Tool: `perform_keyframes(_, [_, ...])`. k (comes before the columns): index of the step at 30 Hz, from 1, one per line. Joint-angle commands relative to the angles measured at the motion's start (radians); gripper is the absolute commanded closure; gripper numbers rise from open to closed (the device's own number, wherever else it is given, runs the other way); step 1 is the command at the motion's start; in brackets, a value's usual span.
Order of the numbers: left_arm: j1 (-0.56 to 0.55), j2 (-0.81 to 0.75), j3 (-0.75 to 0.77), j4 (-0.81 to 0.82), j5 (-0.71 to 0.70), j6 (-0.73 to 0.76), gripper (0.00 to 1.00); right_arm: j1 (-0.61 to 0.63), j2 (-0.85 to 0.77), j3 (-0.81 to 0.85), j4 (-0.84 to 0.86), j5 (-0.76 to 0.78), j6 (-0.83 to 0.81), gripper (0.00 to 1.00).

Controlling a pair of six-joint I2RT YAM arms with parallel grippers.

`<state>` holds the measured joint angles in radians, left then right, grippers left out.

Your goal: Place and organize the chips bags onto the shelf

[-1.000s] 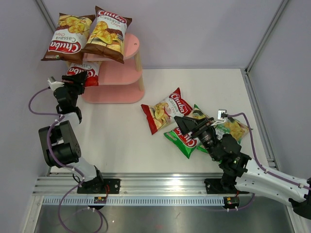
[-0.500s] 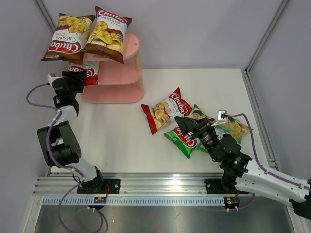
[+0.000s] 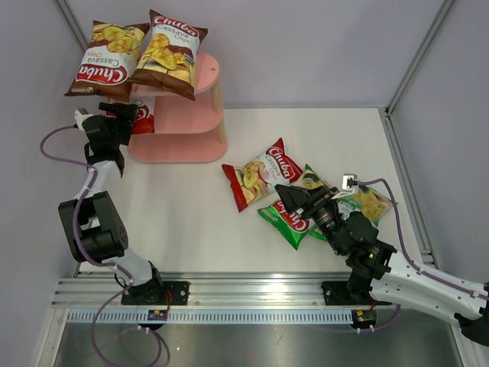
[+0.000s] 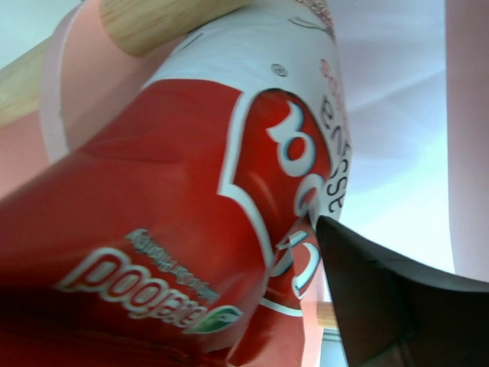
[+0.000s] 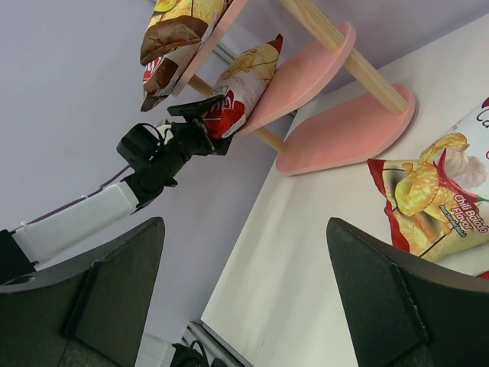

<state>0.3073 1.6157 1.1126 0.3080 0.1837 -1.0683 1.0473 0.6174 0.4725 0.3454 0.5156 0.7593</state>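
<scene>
At the lower end of a red-white bag (image 3: 144,116), the left gripper (image 3: 126,121) sits at the left side of the shelf (image 3: 183,149), which stands at the far left corner of the table (image 3: 191,222). It is open at the bag's edge, though the left wrist view shows only one dark finger (image 4: 382,306) against the foil. The bag lies mostly on the middle board. Its long axis runs from the gripper away toward the back wall, tilted so the far end rises toward the top board while the lower end hangs off the board's left rim. The next move is probably a push further in along that axis, and a wooden post (image 4: 153,19) just beside the bag is what seems most likely to catch it. The brown bags (image 3: 105,57) lie side by side on the top board, overhanging its left edge right above the gripper. The right gripper (image 3: 293,200) hovers wide open with nothing between its fingers, above the loose bags toward the right edge of the table. Those are a second red-white bag (image 3: 256,174) and the green bags (image 3: 284,222), overlapping one another, well apart from the shelf and nearer the right arm.
</scene>
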Motion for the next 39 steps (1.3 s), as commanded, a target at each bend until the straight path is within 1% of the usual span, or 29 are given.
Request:
perform_keyframes(1, [-0.005,-0.037,-0.025,-0.052,-0.047,0.045,0.11,0.0,-0.013,0.012,-0.02,0.049,-0.005,0.06])
perform_keyframes(4, [-0.004,-0.079,-0.065,-0.037,-0.049,0.048,0.02,0.0,0.008,0.035,-0.052,0.032,-0.032,0.05])
perform_keyframes(6, [-0.005,-0.097,-0.077,-0.033,-0.044,0.048,0.01,-0.003,0.039,0.051,-0.066,0.023,-0.057,0.05])
perform_keyframes(7, [-0.004,-0.102,-0.086,-0.036,-0.041,0.048,0.01,-0.003,0.079,0.086,-0.115,0.011,-0.061,0.03])
perform_keyframes(9, [-0.004,-0.123,-0.1,-0.05,-0.047,0.038,0.01,-0.006,0.12,0.126,-0.155,-0.011,-0.069,0.03])
perform_keyframes(11, [-0.005,-0.141,-0.129,-0.044,-0.053,0.028,0.01,-0.01,0.172,0.167,-0.198,-0.038,-0.061,0.03])
perform_keyframes(15, [-0.002,-0.18,-0.138,-0.09,-0.073,0.03,0.01,-0.033,0.222,0.21,-0.239,-0.083,-0.043,0.03])
perform_keyframes(18, [-0.002,-0.206,-0.145,-0.115,-0.087,0.037,0.01,-0.091,0.257,0.227,-0.269,-0.162,-0.026,0.02])
perform_keyframes(19, [-0.002,-0.226,-0.148,-0.119,-0.089,0.042,0.01,-0.148,0.289,0.235,-0.288,-0.24,-0.017,0.02])
perform_keyframes(21, [-0.004,-0.252,-0.158,-0.121,-0.089,0.047,0.01,-0.217,0.327,0.261,-0.31,-0.342,-0.006,0.02])
perform_keyframes(22, [-0.004,-0.269,-0.161,-0.119,-0.089,0.048,0.01,-0.254,0.369,0.265,-0.31,-0.435,0.003,0.02])
perform_keyframes(23, [-0.004,-0.276,-0.163,-0.119,-0.09,0.051,0.01,-0.291,0.386,0.267,-0.306,-0.463,0.005,0.02])
perform_keyframes(28, [-0.002,-0.318,-0.152,-0.167,-0.098,0.076,0.01,-0.337,0.497,0.302,-0.315,-0.511,-0.047,0.01])
perform_keyframes(31, [-0.002,-0.364,-0.166,-0.245,-0.099,0.07,0.01,-0.453,0.557,0.321,-0.325,-0.623,-0.051,0.01])
perform_keyframes(35, [-0.004,-0.444,-0.207,-0.345,-0.079,0.088,0.01,-0.546,0.619,0.374,-0.382,-0.683,-0.119,0.01])
perform_keyframes(39, [-0.004,-0.542,-0.263,-0.406,-0.006,0.125,0.01,-0.627,0.688,0.471,-0.448,-0.729,-0.216,0.01])
